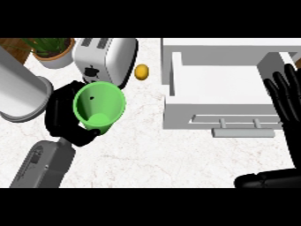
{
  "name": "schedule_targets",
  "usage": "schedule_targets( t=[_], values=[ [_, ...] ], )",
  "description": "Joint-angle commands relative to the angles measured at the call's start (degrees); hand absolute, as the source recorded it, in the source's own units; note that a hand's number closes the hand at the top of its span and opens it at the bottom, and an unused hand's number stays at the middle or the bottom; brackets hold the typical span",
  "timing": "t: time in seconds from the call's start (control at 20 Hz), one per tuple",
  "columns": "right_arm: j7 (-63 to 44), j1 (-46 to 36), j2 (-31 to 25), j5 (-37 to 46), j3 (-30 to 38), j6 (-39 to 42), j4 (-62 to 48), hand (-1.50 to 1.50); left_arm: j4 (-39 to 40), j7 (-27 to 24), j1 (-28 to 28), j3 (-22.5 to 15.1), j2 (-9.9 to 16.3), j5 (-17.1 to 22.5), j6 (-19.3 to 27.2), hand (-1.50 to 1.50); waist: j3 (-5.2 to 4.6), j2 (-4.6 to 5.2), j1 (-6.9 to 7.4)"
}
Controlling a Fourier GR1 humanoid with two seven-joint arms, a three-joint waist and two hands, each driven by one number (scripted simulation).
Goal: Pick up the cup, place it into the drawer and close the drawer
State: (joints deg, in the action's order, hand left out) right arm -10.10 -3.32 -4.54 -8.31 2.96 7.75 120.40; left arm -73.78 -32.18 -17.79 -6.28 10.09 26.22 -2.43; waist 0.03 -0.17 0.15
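- Two hands show in the head view: the left hand at the left, the right hand at the right edge.
- Left hand: fingers curled round the green cup, which it holds with the mouth tilted toward the camera, so the inside and bottom are visible.
- Cup: in the left hand, above the marble counter, just in front of the toaster and well apart from the drawer.
- Right hand: open wide, fingers straight and pointing up, resting at the right edge over the drawer's right side; it holds nothing.
- Drawer: white, pulled open, its inside bare, a grey handle on its front.
- A small yellow thing lies on the counter between toaster and drawer.
- A potted plant stands at the upper left beside the toaster.
- A big white cylinder lies across the left edge.
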Motion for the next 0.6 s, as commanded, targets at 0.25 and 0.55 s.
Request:
schedule_targets(
  t=[0.25, 0.55],
  values=[
    [-3.55, -1.14, 0.5, 1.37, -0.58, -2.52, 3.04, -1.5, -8.39, 15.37, -12.18, -0.84, -3.42, -2.84, 10.53, 1.5, -0.02, 0.04, -0.41],
    [-1.8, -0.63, -1.91, -3.78, 4.1, 0.81, 0.9, -1.5, -4.54, 18.41, -19.31, -0.95, -5.89, -7.8, 13.69, 1.5, -0.02, 0.16, -0.57]
  ],
)
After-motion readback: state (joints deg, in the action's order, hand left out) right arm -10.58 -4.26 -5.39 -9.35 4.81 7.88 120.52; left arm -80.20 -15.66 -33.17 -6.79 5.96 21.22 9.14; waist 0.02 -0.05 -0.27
